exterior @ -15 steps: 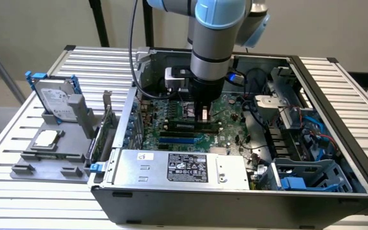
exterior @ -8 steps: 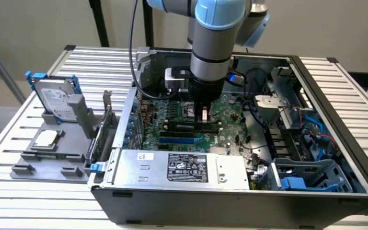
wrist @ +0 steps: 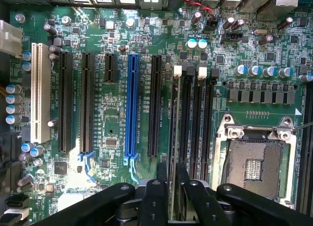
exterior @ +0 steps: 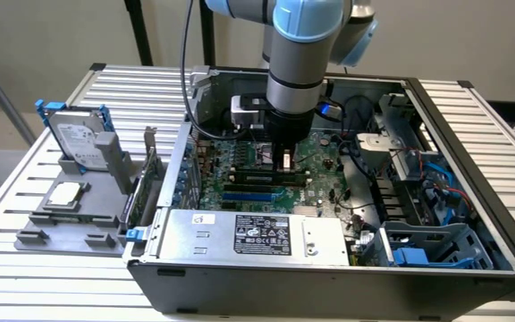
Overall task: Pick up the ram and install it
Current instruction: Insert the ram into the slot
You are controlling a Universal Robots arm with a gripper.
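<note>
here the ram, a long thin green circuit-board stick seen edge-on, stands upright between the fingers of the black gripper, which are part open and not clamped on it. it stands in one of the black memory slots on the green motherboard, beside the empty silver processor socket. if it is pushed down tilted, it could jam or bend.

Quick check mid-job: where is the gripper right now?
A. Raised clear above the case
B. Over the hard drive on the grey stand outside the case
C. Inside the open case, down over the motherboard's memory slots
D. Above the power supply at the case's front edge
C: the exterior view shows the gripper down inside the computer case over the motherboard, and the wrist view shows the memory slots just ahead of its fingers.
</note>
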